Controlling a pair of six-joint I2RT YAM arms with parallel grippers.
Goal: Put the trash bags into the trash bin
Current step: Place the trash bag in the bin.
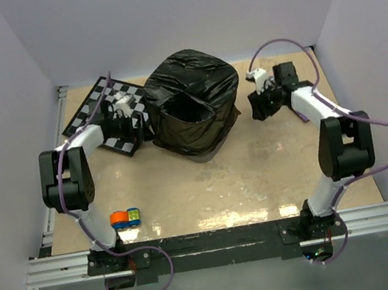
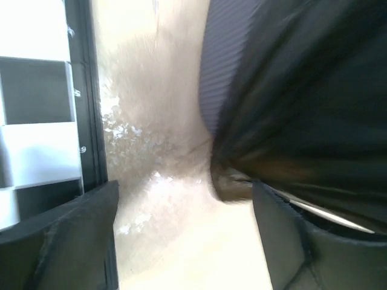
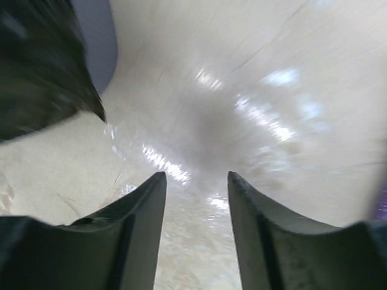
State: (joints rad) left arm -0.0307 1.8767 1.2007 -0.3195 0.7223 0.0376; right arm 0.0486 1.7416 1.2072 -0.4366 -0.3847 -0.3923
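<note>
A glossy black trash bag (image 1: pixel 193 104) is draped over the trash bin and lines its mouth. Only a grey sliver of the bin's base (image 1: pixel 210 155) shows under it. My left gripper (image 1: pixel 137 125) is open and empty, low over the table just left of the bin. In the left wrist view (image 2: pixel 187 199) the bag (image 2: pixel 302 90) fills the right side. My right gripper (image 1: pixel 257 110) is open and empty, just right of the bin. In the right wrist view (image 3: pixel 195 176) the bag (image 3: pixel 36 66) is at the upper left, apart from the fingers.
A black-and-white checkerboard (image 1: pixel 98 105) lies at the back left, under the left arm; it also shows in the left wrist view (image 2: pixel 36 121). A small orange and blue object (image 1: pixel 125 217) lies near the front left. White walls enclose the table.
</note>
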